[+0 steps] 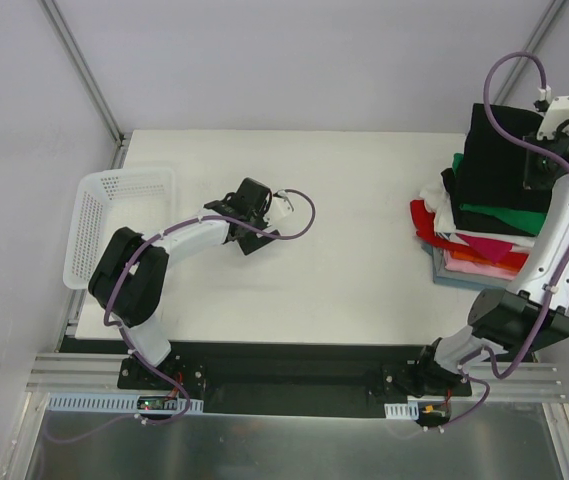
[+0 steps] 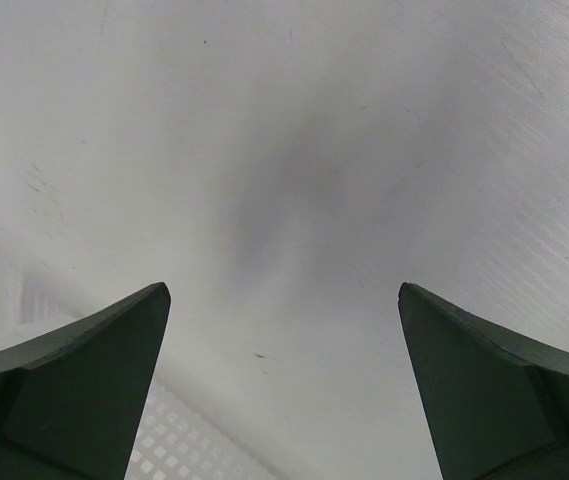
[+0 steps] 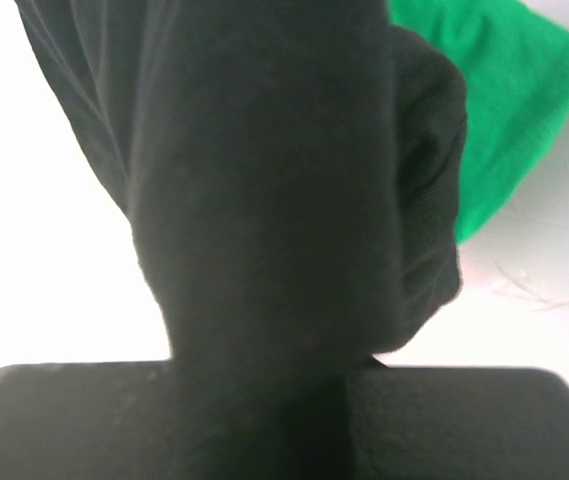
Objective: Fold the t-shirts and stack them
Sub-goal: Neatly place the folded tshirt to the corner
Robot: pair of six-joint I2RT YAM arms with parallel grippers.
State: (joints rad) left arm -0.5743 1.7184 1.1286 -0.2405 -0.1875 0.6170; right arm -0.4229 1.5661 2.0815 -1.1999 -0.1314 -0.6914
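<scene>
A stack of folded t-shirts [image 1: 479, 250] in red, white, pink and orange lies at the table's right edge, with a green one [image 1: 504, 217] on top. A black t-shirt [image 1: 499, 160] hangs over the far part of the stack, one edge pinched in my right gripper [image 1: 549, 165]. In the right wrist view the black cloth [image 3: 264, 200] fills the space between the shut jaws of that gripper [image 3: 349, 395], and green cloth [image 3: 504, 110] shows behind it. My left gripper [image 1: 252, 212] hangs open over bare table left of centre; in its wrist view the left gripper [image 2: 284, 290] holds nothing.
A white plastic mesh basket [image 1: 114, 215] stands at the table's left edge beside the left arm, and its mesh [image 2: 194, 445] shows below the left fingers. The white table [image 1: 364, 250] runs between the two arms.
</scene>
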